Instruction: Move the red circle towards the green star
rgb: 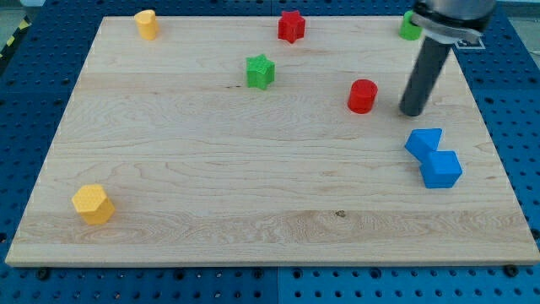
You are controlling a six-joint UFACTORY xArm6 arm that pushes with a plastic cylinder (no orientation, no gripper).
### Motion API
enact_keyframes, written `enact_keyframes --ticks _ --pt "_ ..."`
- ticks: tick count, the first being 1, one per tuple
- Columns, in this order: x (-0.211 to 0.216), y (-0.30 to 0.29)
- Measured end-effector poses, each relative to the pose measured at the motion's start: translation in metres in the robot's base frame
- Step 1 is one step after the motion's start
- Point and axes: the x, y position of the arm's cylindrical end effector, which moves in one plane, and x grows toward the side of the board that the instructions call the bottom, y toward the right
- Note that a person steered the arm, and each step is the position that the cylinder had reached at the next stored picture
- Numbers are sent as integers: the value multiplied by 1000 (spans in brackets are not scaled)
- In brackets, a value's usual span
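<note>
The red circle is a short red cylinder right of the board's middle, in the upper half. The green star lies up and to the left of it, well apart. My tip is the lower end of the dark rod, on the board just to the right of the red circle with a small gap between them. The rod comes down from the view's top right.
A red star sits at the top middle. A green block is partly hidden behind the rod. Two blue blocks touch each other below my tip. Yellow blocks lie at the top left and bottom left.
</note>
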Motion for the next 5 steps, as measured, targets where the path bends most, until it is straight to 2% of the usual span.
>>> enact_keyframes --ticks 2,5 --pt "-10 -5" --pt "-19 -86"
